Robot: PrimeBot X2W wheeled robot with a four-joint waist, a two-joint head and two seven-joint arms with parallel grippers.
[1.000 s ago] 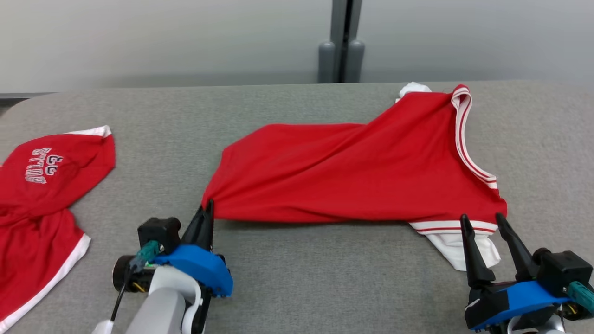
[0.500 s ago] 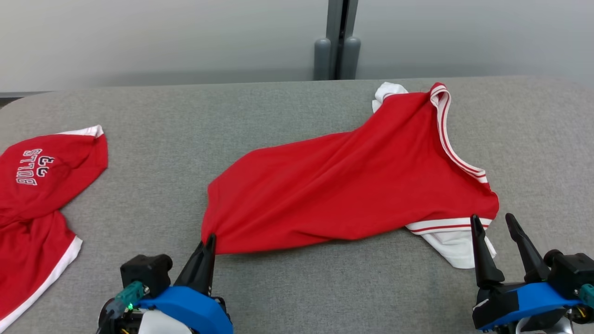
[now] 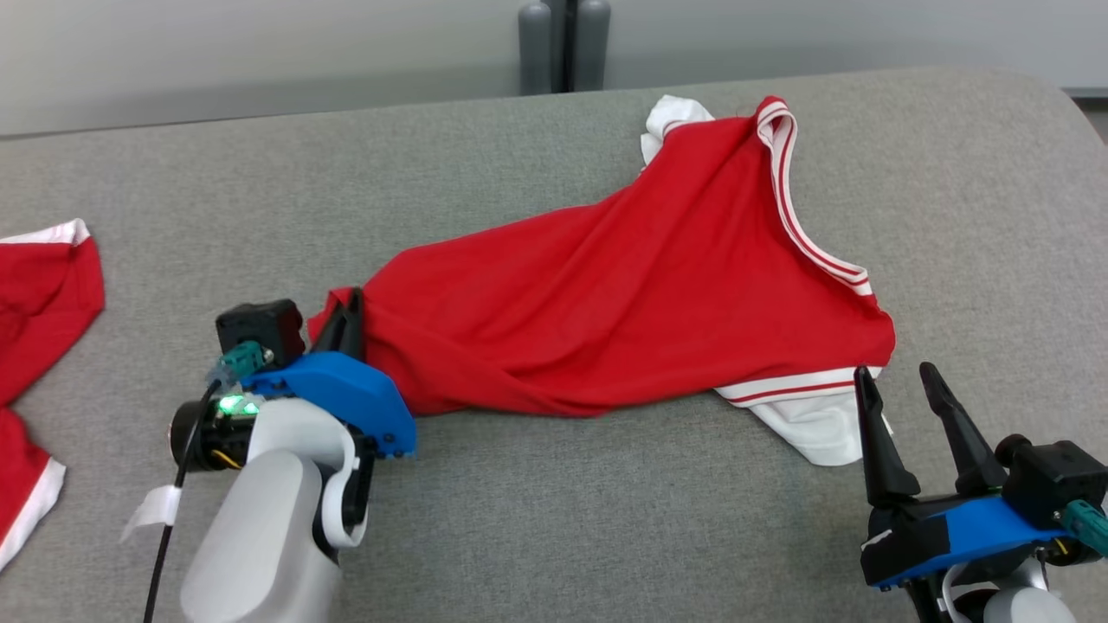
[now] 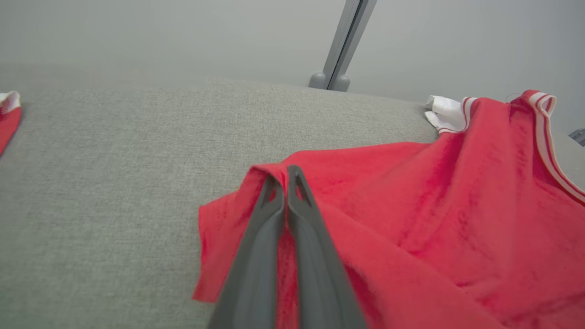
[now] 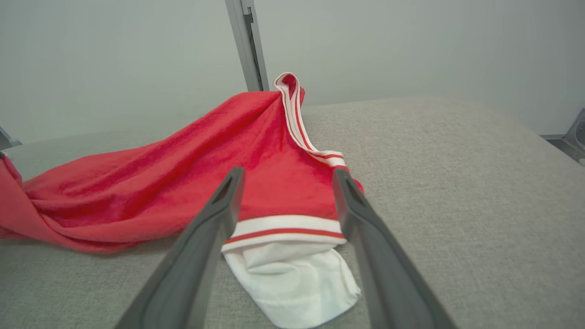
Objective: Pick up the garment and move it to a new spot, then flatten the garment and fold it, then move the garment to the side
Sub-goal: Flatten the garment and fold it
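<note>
The garment (image 3: 623, 294) is a red shirt with white, red-striped trim and white sleeves, lying rumpled across the grey table (image 3: 554, 536). My left gripper (image 3: 346, 313) is shut on its left hem corner; the left wrist view shows the red cloth (image 4: 402, 219) pinched between the closed fingers (image 4: 292, 214) and draped over them. My right gripper (image 3: 896, 381) stands open at the lower right, just short of the white sleeve (image 3: 814, 424). In the right wrist view that sleeve (image 5: 292, 274) lies on the table between the spread fingers (image 5: 215, 219), untouched.
Another red garment with white trim (image 3: 39, 285) lies at the table's left edge, also visible in the left wrist view (image 4: 7, 114). A grey post (image 3: 567, 43) stands behind the table's far edge. The table's right end curves off well beyond my right gripper.
The head camera has shifted, so the whole scene sits further left and higher. My left gripper has moved up the view with the hem corner, bunching the garment's left side. The right gripper stays open.
</note>
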